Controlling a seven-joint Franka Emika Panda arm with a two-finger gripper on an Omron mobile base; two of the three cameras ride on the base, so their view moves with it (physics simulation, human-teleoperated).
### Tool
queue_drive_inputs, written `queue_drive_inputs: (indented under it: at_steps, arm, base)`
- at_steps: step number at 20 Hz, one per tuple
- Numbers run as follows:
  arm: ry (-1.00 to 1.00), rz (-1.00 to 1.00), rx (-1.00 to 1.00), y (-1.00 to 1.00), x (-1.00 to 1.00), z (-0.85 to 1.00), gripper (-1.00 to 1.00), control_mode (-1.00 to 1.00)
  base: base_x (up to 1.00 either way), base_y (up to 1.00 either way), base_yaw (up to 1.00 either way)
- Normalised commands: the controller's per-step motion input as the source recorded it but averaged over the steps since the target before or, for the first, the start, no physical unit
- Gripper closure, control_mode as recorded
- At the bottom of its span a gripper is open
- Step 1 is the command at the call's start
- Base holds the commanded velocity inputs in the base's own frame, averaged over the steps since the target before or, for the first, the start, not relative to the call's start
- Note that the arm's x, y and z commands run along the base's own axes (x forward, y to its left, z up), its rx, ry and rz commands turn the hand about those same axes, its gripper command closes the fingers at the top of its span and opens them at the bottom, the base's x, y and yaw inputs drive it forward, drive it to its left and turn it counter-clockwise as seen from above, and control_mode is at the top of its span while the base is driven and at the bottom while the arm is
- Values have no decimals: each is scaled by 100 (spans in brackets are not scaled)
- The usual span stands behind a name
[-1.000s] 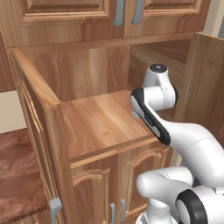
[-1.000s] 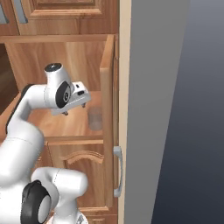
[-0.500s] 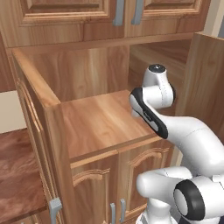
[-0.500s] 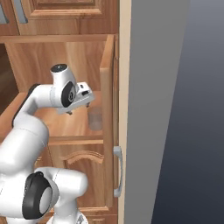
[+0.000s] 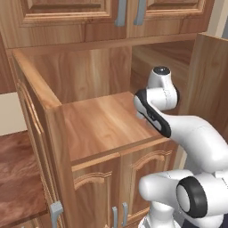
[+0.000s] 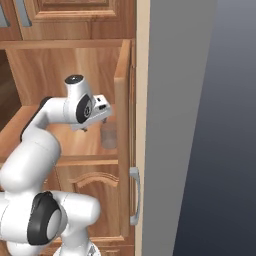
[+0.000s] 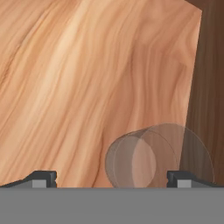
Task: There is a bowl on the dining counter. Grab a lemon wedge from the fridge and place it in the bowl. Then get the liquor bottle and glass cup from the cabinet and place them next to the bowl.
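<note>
- Fingers (image 7: 112, 178) are seen spread wide apart in the hand view, one dark tip at 7 o'clock and the other at 5 o'clock of that picture, with nothing clamped between them.
- Between the two tips, toward the 5 o'clock one, the glass cup (image 7: 151, 159) is seen from above as a clear round rim with its base showing through; no contact with either tip can be made out.
- In the right base view the glass cup (image 6: 109, 135) is shown standing upright on the wooden shelf (image 6: 75, 142), just below and at about 4 o'clock from the white hand.
- The cup is placed close beside the open cabinet door (image 6: 123, 125), which stands edge-on at 3 o'clock of the cup.
- In the left base view the same shelf (image 5: 104, 127) is shown as a bare wooden board, with the arm bent over its 3 o'clock edge.
- Closed lower doors (image 5: 120, 187) with arched panels are seen beneath the shelf, and closed upper doors (image 5: 89, 11) with grey handles above it.
- A grey handle (image 6: 134, 195) is mounted low on the open door's edge.
</note>
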Motion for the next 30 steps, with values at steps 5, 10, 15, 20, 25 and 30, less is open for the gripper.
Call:
queue_drive_inputs:
  at_steps: [5, 10, 15, 20, 25, 30]
  arm:
    - [0, 0, 0, -20, 3, -13, -100, -100]
    - [0, 0, 0, -11, 5, -13, -100, -100]
    - [0, 0, 0, -2, 22, -14, -100, -100]
    - [0, 0, 0, 0, 15, -12, -100, -100]
    - [1, 0, 0, 0, 5, -11, -100, -100]
    - [5, 0, 0, 0, 9, -15, -100, -100]
  base:
    - [0, 0, 0]
    - [0, 0, 0]
    - [0, 0, 0]
    - [0, 0, 0]
    - [0, 0, 0]
    - [0, 0, 0]
